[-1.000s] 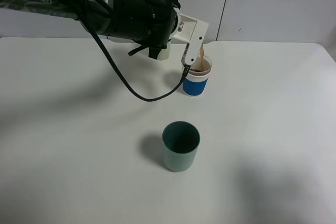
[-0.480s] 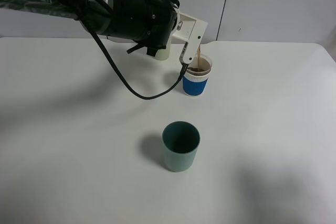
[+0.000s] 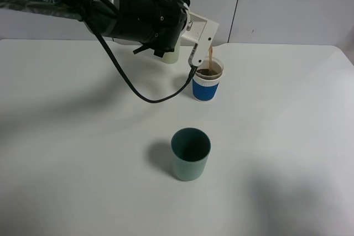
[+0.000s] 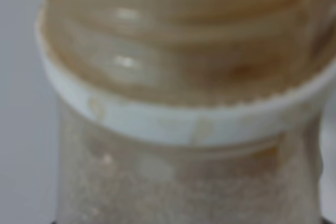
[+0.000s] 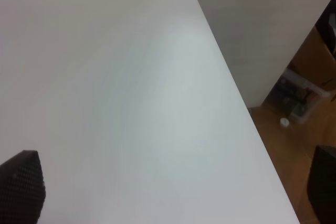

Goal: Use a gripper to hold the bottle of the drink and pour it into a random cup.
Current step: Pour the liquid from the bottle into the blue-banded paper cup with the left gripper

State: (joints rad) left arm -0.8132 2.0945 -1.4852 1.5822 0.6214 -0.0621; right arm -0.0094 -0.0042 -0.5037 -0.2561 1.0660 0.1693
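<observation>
My left gripper (image 3: 203, 42), a white jaw piece on the thick black arm, hovers just above the cup (image 3: 207, 85) at the back of the table. It is shut on the bottle of the drink (image 4: 184, 103), whose ribbed clear neck and white ring fill the left wrist view. In the high view the jaw hides nearly all of the bottle. A thin brown stream (image 3: 211, 57) falls from it into the blue-sleeved cup, which holds brown liquid. My right gripper (image 5: 172, 187) is open, its dark fingertips (image 5: 22, 188) spread wide over bare table.
A dark teal cup (image 3: 190, 154) stands alone in the middle of the white table (image 3: 287, 136). A pale green tumbler (image 3: 171, 56) peeks out behind the black arm. The right wrist view shows the table's edge (image 5: 247, 108) with floor beyond it.
The left arm has stayed almost still over the cup. The brown stream keeps running and has thinned slightly.
</observation>
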